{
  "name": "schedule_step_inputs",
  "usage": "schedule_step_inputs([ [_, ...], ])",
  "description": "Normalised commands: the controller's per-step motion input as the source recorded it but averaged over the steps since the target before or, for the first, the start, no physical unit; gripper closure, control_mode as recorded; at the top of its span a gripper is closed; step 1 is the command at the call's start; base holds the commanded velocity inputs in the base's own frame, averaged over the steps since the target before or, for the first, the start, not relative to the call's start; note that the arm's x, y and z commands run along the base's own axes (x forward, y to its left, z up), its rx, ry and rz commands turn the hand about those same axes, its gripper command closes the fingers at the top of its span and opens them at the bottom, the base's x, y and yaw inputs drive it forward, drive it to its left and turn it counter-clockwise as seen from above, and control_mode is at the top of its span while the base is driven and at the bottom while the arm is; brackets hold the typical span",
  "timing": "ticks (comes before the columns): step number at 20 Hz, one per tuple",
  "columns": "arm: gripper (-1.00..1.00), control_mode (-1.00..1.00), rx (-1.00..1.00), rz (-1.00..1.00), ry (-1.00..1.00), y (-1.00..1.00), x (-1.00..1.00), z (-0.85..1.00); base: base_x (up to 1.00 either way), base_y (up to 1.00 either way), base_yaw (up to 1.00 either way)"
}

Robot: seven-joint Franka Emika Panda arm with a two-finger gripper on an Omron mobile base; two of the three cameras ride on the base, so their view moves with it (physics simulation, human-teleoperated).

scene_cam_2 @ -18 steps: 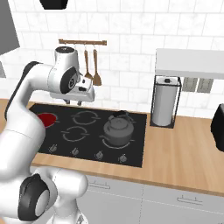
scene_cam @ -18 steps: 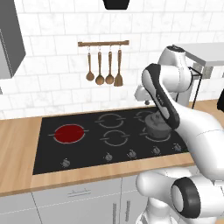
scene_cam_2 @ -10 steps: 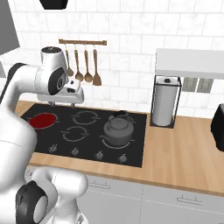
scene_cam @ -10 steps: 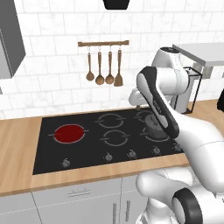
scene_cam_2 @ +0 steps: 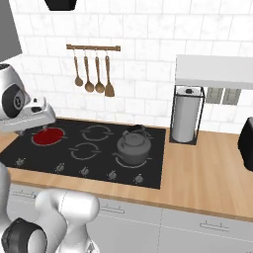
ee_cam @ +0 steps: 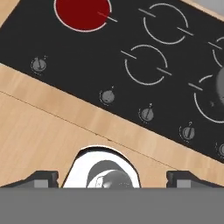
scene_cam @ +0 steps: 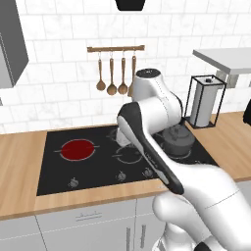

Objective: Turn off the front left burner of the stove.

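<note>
The stove (scene_cam: 54, 171) is a wide black glass cooktop set in a wooden counter. Its front left burner (scene_cam: 78, 149) glows as a solid red disc, also seen in the right base view (scene_cam_2: 48, 136) and at the top of the hand view (ee_cam: 83, 13). A row of small grey knobs runs along the front edge; the leftmost knob (ee_cam: 38, 64) lies in front of the red disc. My gripper (ee_cam: 112, 179) hangs open above the counter's front strip, fingertips (ee_cam: 41, 178) wide apart with nothing between them. My hand (scene_cam_2: 30, 117) hovers over the stove's left part.
A grey kettle (scene_cam_2: 131, 148) sits on the right front burner. A paper towel holder (scene_cam_2: 187, 116) stands on the counter (scene_cam_2: 207, 168) to the right. Wooden utensils (scene_cam_2: 94, 74) hang on a wall rail behind the stove. My arm hides the stove's middle in the left base view.
My arm has swung left across the stove, from left of the kettle to the side of the red burner. The stove, kettle and cameras have stayed put.
</note>
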Motion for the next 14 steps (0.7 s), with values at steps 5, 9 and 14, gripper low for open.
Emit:
schedule_step_inputs([
  [5,-1.00,-1.00,-0.12,0.32,0.07,1.00,-0.35,-0.42,0.00,0.00,0.00],
  [9,-1.00,-1.00,0.00,0.24,0.13,1.00,0.08,-0.45,0.00,0.00,0.00],
  [14,-1.00,-1.00,0.04,0.10,0.06,0.89,0.50,-0.29,0.00,0.00,0.00],
])
